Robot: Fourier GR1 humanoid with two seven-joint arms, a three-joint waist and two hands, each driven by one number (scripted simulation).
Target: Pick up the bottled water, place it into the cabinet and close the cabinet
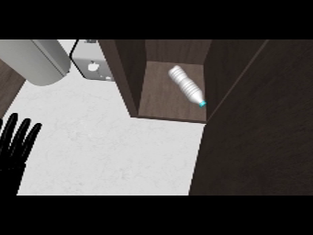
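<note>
The water bottle (186, 85), clear with a teal cap, lies on its side on the shelf inside the dark wooden cabinet (128, 78), cap pointing toward the front right. The cabinet door (267, 124) stands open and fills the right side of the view. My left hand (8, 142) rests open at the lower left edge, fingers straight and pointing up, far from the cabinet. My right hand does not show.
A white marble counter (111, 151) spreads in front of the cabinet. A grey cylindrical appliance (40, 59) lies at the upper left, with a metal fitting (91, 64) beside the cabinet's left wall. Dark wood borders the counter's left side.
</note>
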